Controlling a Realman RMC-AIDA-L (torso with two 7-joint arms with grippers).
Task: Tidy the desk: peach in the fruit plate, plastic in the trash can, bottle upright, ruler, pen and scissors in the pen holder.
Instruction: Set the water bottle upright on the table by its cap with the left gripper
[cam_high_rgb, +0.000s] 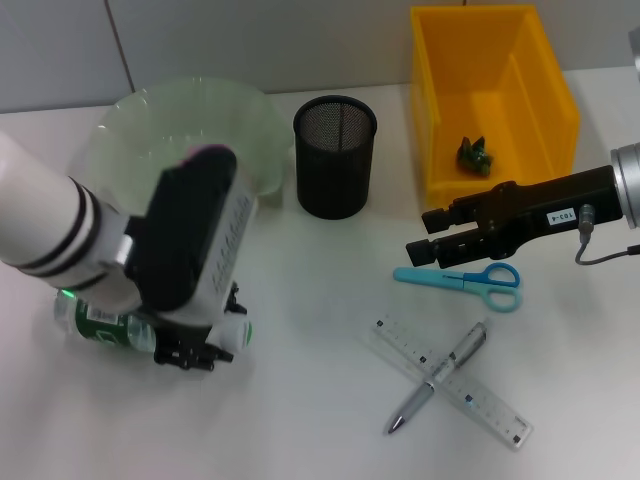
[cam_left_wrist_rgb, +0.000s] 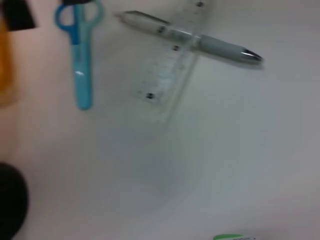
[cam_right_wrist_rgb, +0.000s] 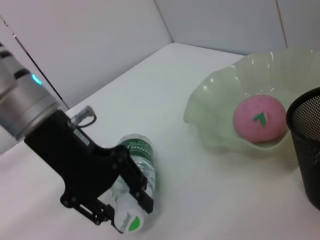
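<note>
The clear, green-labelled bottle lies on its side on the surface. The left gripper jaws clamp its cap end. The right gripper jaws sit open above the scissors.

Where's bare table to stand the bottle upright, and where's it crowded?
Free: the table between the lying bottle under the left gripper and the crossed ruler and pen; also the front edge. Crowded: around the scissors under the right gripper, and between plate, pen holder and yellow bin.
</note>
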